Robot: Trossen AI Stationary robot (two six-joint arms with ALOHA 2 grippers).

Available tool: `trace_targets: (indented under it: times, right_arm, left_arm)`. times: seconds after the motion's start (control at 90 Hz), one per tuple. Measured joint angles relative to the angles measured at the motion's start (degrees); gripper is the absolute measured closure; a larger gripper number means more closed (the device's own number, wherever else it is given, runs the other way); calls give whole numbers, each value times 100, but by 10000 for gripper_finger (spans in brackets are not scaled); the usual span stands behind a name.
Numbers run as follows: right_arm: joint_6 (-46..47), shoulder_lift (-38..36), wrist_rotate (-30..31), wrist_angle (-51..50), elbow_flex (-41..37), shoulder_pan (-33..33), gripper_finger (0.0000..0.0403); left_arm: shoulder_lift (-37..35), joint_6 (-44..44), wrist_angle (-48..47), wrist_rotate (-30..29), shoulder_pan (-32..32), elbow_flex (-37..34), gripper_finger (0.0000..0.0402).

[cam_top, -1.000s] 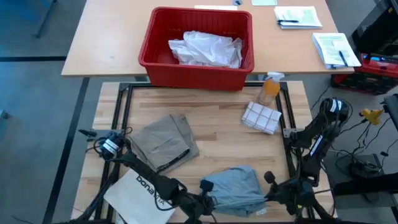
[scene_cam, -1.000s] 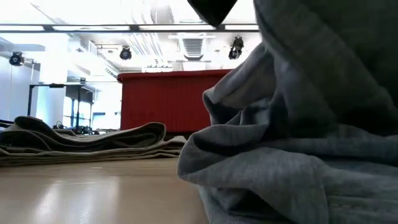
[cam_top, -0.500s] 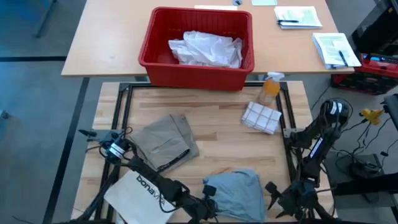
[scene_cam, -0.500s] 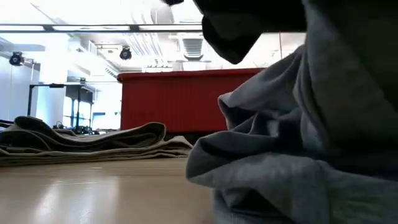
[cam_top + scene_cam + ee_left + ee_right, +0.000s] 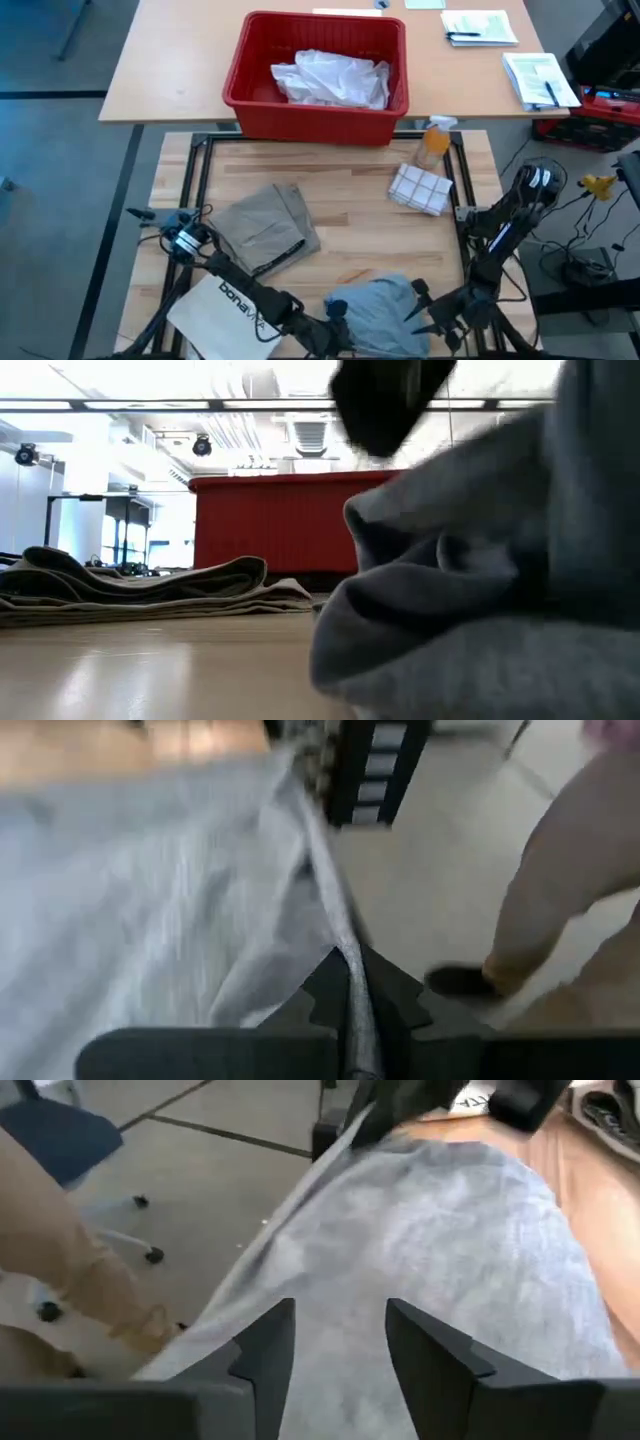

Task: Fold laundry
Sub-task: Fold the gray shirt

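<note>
So the grey T-shirt [image 5: 378,312] is bunched up at the near edge of the wooden counter [image 5: 350,200], right between the two arms, and in the low view it fills most of the right side as a big grey mound. The left end effector [image 5: 352,1005] is clamped on a fold of that shirt; in the left wrist view you can see the cloth pinched in a thin ridge between the dark fingers. The right end effector [image 5: 338,1342] sits just over the other side of the shirt with its fingers [image 5: 265,1348] spread apart and nothing between them, only grey fabric underneath. The khaki-tan piece [image 5: 262,232] lies folded flat on the left part of the counter, well apart from the shirt, and the white bag [image 5: 228,308] printed "bonavita" is just in front of it, near the left arm. The white shirt [image 5: 330,78] is heaped inside the red bin [image 5: 258,95] on the desk behind. A spray bottle [image 5: 434,142] and a checked cloth [image 5: 419,188] sit to the right. Someone's trouser leg [image 5: 560,870] shows beyond the counter edge.
</note>
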Motion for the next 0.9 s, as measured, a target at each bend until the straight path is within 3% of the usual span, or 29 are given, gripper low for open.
trace_targets:
  times: [0.122, 0.5, 0.9]
  right_arm:
    - [-315, 419, -42, 840, -2, -87, 290]
    - [-1343, 1839, -358, 3437, 0, -631, 399]
    - [-889, 2617, -965, 3344, -15, -1315, 403]
  left_arm:
    - [197, -149, 345, 358, -2, -11, 396]
    - [156, -343, 451, 264, -54, 5, 398]
    - [-139, -423, 156, 608, -277, 0, 398]
